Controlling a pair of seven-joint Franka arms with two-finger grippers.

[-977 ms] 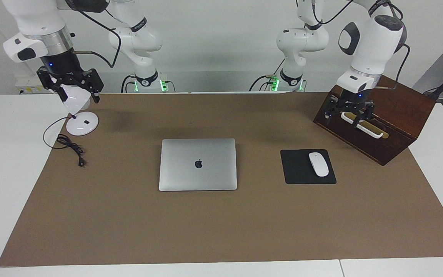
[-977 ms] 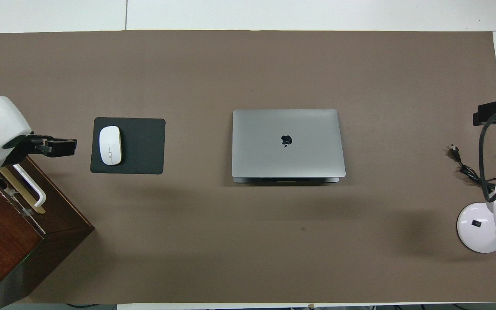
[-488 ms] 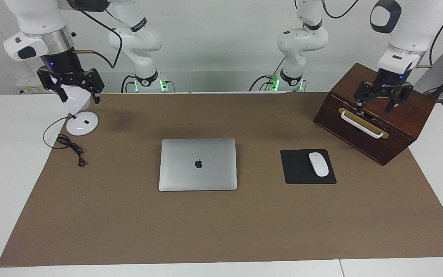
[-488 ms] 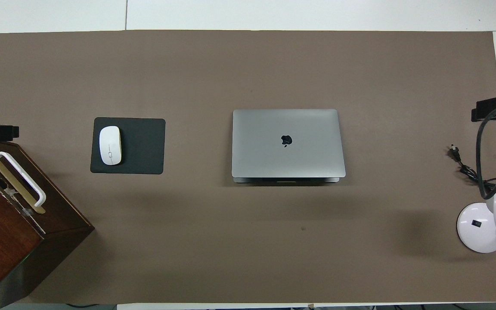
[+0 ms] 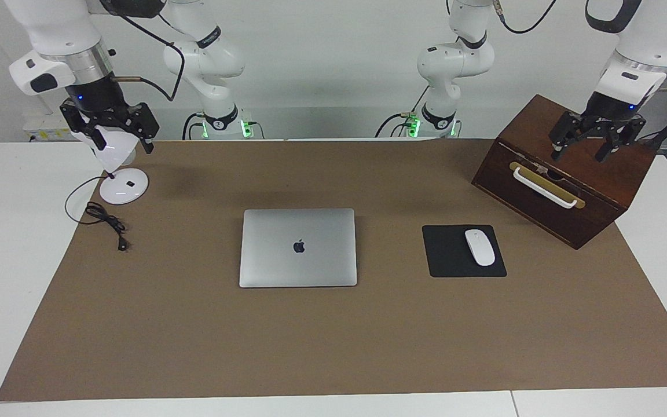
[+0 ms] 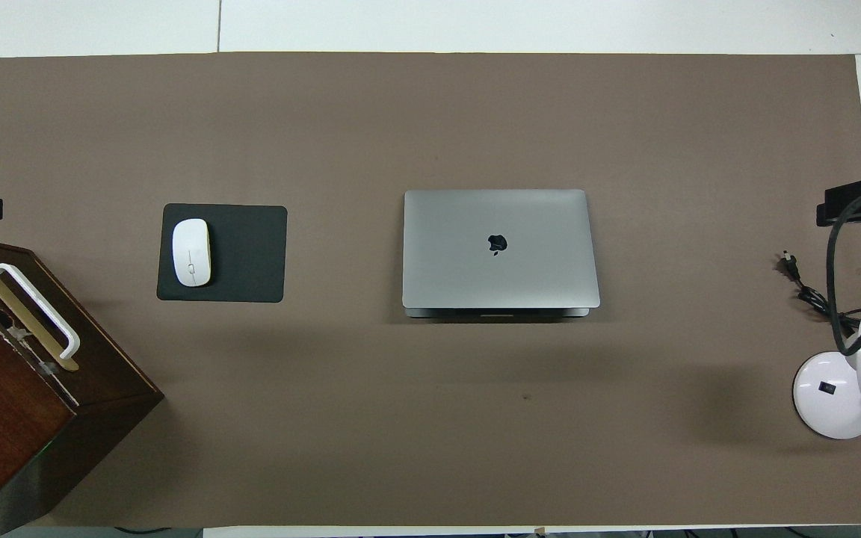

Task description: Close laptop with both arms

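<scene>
Here, laptop (image 5: 298, 248): lid flat — closing looks done.
Left gripper (image 5: 594, 136): fingers spread, empty, lifted up near the wooden box (image 5: 565, 174).
Right gripper (image 5: 110, 124): fingers apart, unchanged over the desk lamp (image 5: 119, 168) — waiting.

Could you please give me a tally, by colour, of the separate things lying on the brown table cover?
Silver: 1, the closed laptop
Black: 1, the mouse pad
White: 2, the computer mouse and the desk lamp
Dark brown: 1, the wooden box
Total: 5

Silver-grey laptop (image 5: 298, 248), dark logo; black mouse pad (image 5: 464, 251); white mouse (image 5: 479, 247); dark brown wooden box (image 5: 565, 171); brown mat (image 5: 333, 336).
</scene>
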